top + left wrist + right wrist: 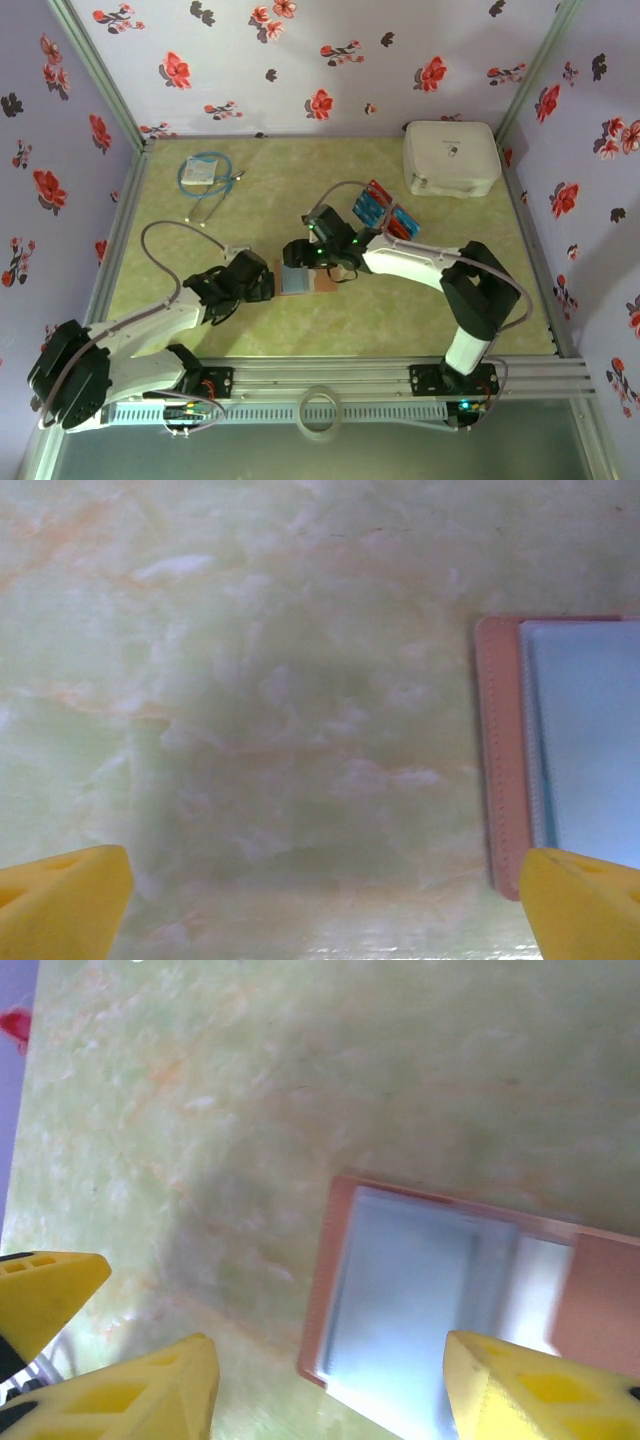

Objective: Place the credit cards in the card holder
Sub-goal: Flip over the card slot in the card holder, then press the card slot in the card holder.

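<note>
**Card holder lies open, cards wait in their tray**

The tan card holder (305, 280) lies unfolded and flat on the green marbled worktop (200, 230), its pale grey-blue inner pocket facing up and a bare brown flap to that pocket's right. Its salmon-toned edge shows a stitched seam and rounded corners.

The left end effector (320, 905) hovers just to the holder's left. Its yellow fingers are spread wide, with nothing between them but worktop. The right end effector (335, 1390) hangs directly above the holder. Its fingers are also parted, and no card is visible in them.

Beyond the holder and to its right, the red and blue credit cards (380, 212) stand bunched in a clear tray (398, 226), near the holder but apart from it. Whether any card already sits inside the pocket cannot be told, since the pocket's pale sheen hides it.

Judged from this, the job looks early, with the bulk of the stack waiting to be moved.

Farther back on the same side rests a white zip case (452, 158). A packet of blue cable (205, 172) lies well behind the holder to its left.
</note>
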Available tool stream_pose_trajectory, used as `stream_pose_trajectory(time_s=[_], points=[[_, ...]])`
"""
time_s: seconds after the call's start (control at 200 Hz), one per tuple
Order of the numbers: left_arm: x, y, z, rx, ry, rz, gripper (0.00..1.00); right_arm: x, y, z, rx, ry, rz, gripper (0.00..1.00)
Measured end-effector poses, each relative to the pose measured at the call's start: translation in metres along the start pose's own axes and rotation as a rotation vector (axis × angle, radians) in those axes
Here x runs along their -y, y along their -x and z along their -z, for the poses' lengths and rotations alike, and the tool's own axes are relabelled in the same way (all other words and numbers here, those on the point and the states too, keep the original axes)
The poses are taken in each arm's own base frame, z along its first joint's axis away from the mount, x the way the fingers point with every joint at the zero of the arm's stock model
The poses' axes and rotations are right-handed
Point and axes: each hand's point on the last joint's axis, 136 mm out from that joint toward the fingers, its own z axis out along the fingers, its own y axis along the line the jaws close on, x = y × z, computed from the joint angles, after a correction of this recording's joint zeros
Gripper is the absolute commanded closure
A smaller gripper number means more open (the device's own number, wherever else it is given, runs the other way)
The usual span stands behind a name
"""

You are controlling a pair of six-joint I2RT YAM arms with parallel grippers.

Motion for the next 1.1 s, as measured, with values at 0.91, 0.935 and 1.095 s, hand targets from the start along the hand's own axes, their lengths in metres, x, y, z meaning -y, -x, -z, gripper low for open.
stream_pose_trajectory(time_s=[0.91,0.935,1.095], points=[[0.035,-0.005,-0.037,-0.087,0.026,-0.162,0.00,0.067,-0.044,-0.012,-0.069,-0.116,-0.047,0.41],[0.034,-0.005,-0.038,-0.089,0.031,-0.164,0.00,0.067,-0.044,-0.012,-0.069,-0.115,-0.047,0.42],[0.027,-0.011,-0.040,-0.108,0.064,-0.173,0.00,0.067,-0.044,-0.013,-0.065,-0.113,-0.046,0.42]])
